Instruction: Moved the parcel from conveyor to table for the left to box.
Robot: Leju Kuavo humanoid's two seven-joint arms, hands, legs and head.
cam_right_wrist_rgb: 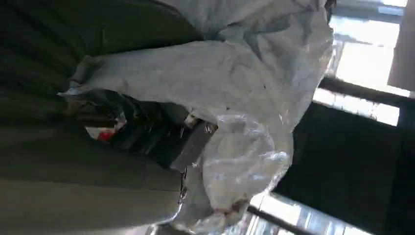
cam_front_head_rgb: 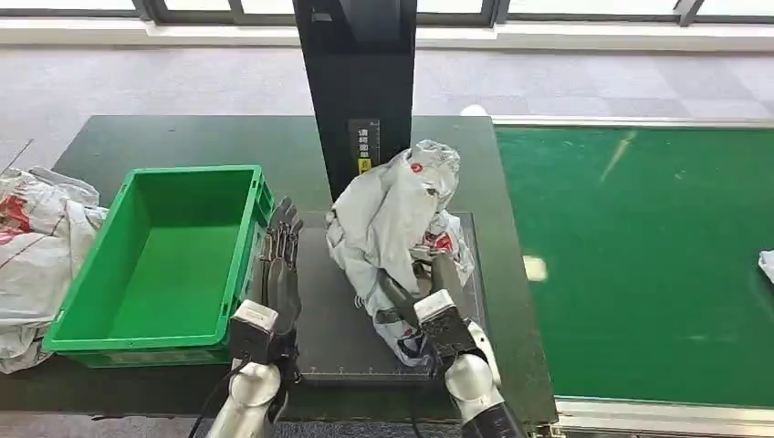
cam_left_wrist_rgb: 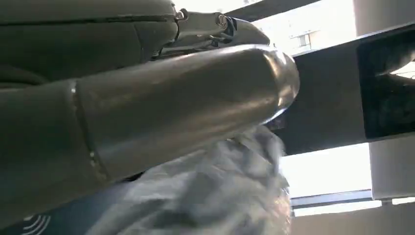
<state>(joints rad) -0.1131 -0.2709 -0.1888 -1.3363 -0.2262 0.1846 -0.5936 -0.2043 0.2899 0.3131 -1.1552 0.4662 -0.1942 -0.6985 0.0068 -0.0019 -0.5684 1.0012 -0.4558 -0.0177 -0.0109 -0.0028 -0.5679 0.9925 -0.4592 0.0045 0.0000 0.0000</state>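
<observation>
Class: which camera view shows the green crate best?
The head view: the whole green crate shows, open and empty, beside the left hand. The wrist views show the grey parcel and hand parts, not the crate.

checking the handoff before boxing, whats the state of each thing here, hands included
parcel: crumpled grey bag, standing on the dark mat, held at its lower end
right hand: fingers closed on the parcel
left hand: fingers straight, holding nothing, beside the crate
green crate: upright, empty
dark mat: flat on the table
conveyor: a pale item at its far right edge
bags left of the crate: lying in a heap
</observation>
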